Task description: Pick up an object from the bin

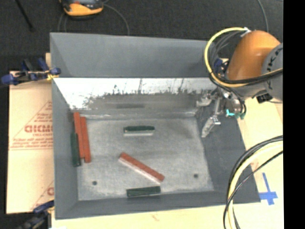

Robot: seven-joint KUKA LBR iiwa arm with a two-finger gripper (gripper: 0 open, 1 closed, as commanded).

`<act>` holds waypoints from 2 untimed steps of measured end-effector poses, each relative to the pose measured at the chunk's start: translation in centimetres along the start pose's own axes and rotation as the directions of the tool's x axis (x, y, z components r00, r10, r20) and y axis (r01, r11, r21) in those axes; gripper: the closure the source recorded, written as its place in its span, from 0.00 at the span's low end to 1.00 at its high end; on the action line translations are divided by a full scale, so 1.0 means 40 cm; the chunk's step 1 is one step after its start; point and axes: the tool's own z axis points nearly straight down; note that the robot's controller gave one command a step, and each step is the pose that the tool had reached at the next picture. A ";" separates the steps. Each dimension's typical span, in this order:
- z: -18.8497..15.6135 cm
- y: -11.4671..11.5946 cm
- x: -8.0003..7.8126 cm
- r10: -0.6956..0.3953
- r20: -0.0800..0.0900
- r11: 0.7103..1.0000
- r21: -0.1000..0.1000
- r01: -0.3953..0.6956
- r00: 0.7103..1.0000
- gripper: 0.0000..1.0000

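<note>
You've got the gripper (207,113) low inside the bin (143,56), by its right edge, close to the back-right corner. Its fingers (208,127) are spread apart with nothing between them, over bare bin floor, and you can't tell if the tips touch the floor. The orange cover (250,54) on the wrist sits above the right end of the back wall, with cables (209,46) looped round it. Six loose things in the bin, none heaped, all well apart from the gripper. Nearest to it is the short green bar (139,129), lying flat around the middle of the floor, parallel to the back edge. The long reddish bar (141,167) lies diagonally between the middle and the front edge, its lower end pointing to the front-right corner. The dark green bar (143,192) lies along the front edge, just below that reddish bar's lower end, not touching it. At the left edge, two red-brown bars (83,138), side by side, run lengthwise along the wall, and the dark green stick (75,149) lies right beside them on the wall side. They look to be touching along their length. The front-right corner area holds no loose thing, and so far nothing is picked.
</note>
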 end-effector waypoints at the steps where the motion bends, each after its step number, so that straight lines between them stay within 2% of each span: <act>1: -0.013 0.001 -0.005 -0.002 0.008 1.000 0.002 0.002 1.000 0.00; 2: 0.017 0.120 0.017 -0.034 0.009 0.999 0.003 0.034 0.999 0.00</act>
